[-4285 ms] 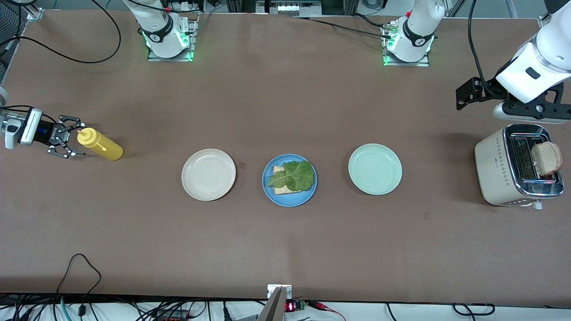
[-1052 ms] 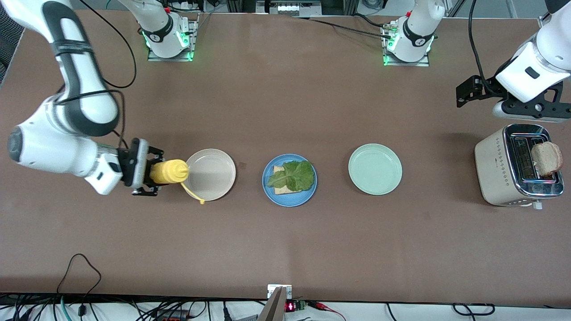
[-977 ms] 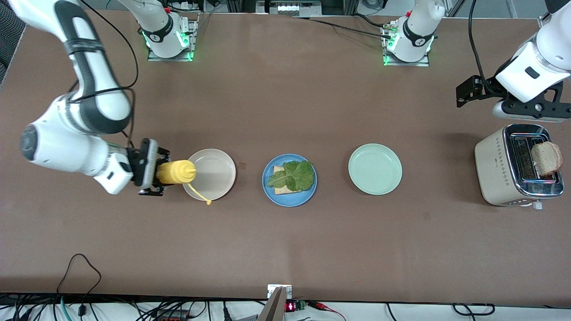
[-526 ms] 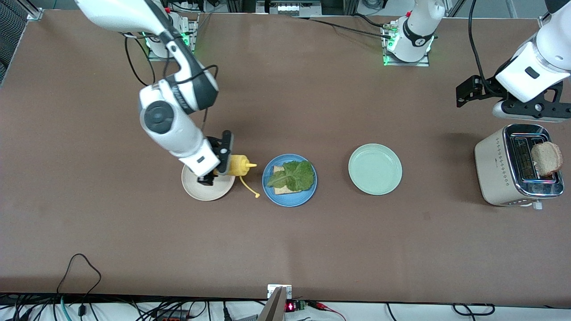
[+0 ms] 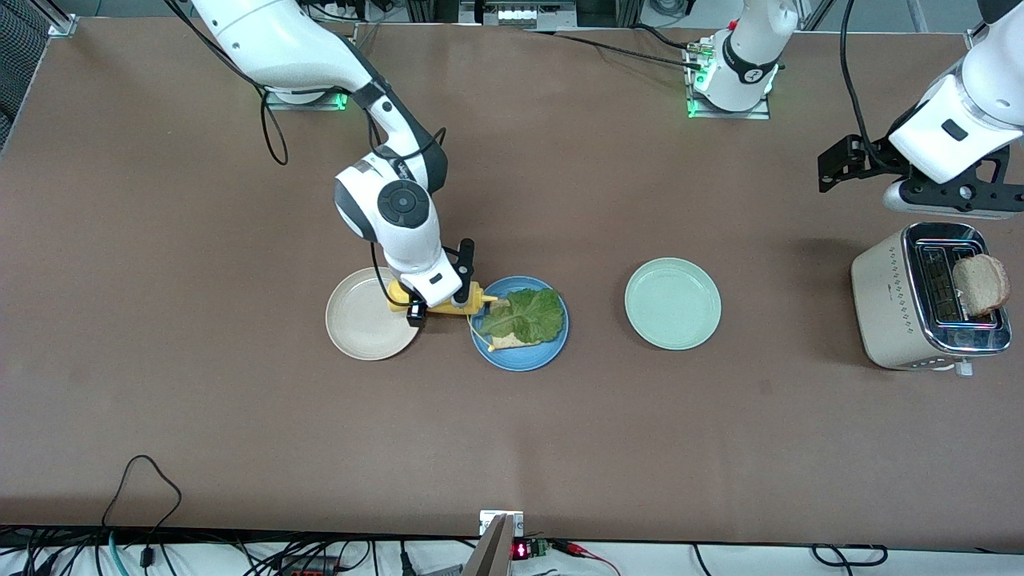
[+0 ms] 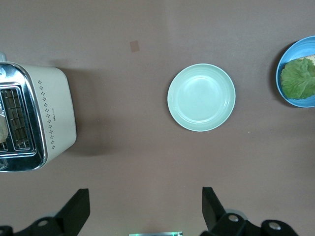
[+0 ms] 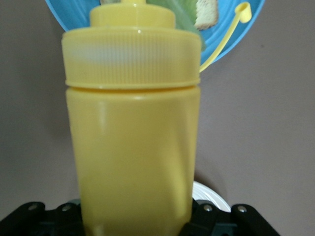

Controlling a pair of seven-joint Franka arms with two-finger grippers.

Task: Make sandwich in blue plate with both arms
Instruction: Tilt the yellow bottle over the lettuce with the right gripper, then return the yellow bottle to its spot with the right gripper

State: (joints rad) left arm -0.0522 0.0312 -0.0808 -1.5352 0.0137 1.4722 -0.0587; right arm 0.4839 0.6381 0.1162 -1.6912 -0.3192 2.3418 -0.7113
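Two arms seen by us. Right gripper [image 5: 442, 302] pinches yellow squeeze bottle [image 5: 472, 302], held sideways above gap between cream plate [image 5: 360, 328] and blue plate [image 5: 520, 352]; nozzle over blue plate's rim, tethered cap [image 7: 242, 8] dangling. On blue plate we see bread slice [image 5: 506, 342] under lettuce leaf [image 5: 524, 314], just past bottle tip. Left gripper [image 6: 142, 216] waits, fingers [image 6: 76, 214] spread wide, over table beside toaster [image 5: 920, 300] holding bread [image 5: 980, 284]. Mint plate [image 5: 673, 303] sits between blue plate and toaster.
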